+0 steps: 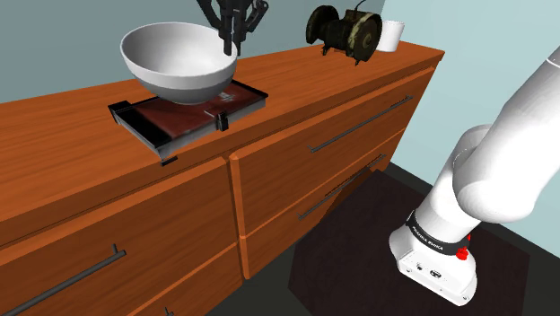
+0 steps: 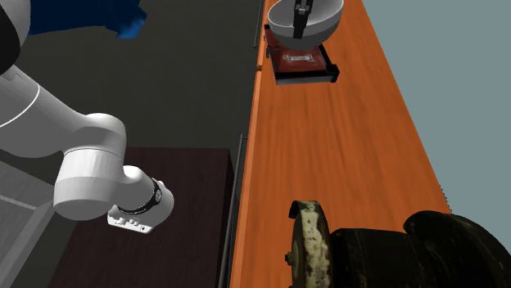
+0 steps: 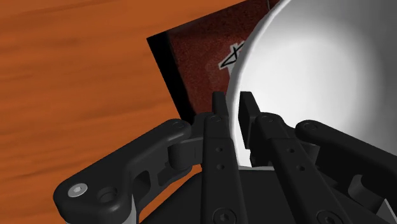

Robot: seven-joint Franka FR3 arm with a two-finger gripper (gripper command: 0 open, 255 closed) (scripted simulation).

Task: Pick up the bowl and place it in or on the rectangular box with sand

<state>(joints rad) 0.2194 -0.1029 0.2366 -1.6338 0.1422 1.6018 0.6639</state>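
The end effector [image 1: 231,43] is clamped on the rim of the white bowl [image 1: 175,63], which sits over the black box [image 1: 139,133] of reddish sand at the shoulder view's upper left; contact cannot be confirmed. Recommended: lower straight until seated, release, then lift clear vertically.

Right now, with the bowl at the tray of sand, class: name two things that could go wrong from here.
1. The gripper pinches the bowl by one side of its rim, so it may tilt or slip.
2. The tray lies close to the dresser's front edge; a sideways drag might push it off.
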